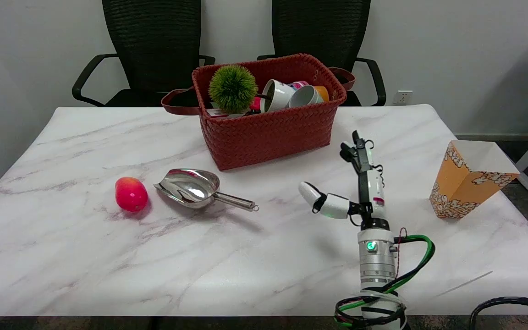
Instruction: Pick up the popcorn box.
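Orange popcorn box (463, 183) stands upright near the table's (85, 256) right edge, untouched. My right hand (360, 188) is empty, fingers spread, well left of it. Approach step; next I swing right and close around its sides.

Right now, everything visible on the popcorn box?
The popcorn box is an orange paper-looking carton printed with white popcorn along its edges, flaring from a narrow base to a wide open top with a pale inside. It stands upright near the table's right edge, and its contents cannot be seen. Nothing but the table touches it. The right hand is to its left, apart from it, holding nothing.
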Controlling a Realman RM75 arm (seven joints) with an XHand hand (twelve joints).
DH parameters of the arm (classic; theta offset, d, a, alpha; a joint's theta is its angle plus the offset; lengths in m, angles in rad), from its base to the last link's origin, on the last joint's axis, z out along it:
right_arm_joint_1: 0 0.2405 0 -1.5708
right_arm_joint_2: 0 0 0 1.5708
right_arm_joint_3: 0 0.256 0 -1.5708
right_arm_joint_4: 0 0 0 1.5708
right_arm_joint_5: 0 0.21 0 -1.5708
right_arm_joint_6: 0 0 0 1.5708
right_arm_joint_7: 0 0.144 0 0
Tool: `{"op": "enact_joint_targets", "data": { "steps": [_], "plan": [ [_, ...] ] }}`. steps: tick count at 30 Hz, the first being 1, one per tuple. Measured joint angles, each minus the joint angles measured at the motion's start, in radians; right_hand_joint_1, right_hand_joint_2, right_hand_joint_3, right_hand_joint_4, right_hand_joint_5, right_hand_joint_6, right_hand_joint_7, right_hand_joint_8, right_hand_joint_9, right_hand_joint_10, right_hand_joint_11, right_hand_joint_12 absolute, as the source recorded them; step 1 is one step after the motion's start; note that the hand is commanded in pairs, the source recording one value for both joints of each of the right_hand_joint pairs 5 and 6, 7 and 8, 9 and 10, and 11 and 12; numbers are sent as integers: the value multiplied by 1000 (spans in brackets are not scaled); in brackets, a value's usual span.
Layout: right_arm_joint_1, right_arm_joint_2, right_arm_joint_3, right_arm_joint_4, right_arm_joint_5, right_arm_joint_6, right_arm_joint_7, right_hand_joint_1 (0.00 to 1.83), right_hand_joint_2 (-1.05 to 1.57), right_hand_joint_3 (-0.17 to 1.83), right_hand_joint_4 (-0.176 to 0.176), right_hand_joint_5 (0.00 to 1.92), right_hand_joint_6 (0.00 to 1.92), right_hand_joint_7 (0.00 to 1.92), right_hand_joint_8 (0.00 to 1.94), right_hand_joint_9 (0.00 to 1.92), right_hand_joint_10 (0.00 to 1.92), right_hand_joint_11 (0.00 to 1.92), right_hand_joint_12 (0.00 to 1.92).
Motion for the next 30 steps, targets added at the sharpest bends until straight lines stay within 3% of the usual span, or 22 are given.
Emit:
{"op": "enact_joint_targets", "data": {
  "steps": [19,30],
  "plan": [
    [-7,3,7,-52,-3,-96,115,1068,285,639,0,136,136,395,395,407,407,286,286],
    [-8,8,26,-37,-20,-103,100,1067,319,626,0,174,174,415,415,426,426,269,269]
  ]
}}
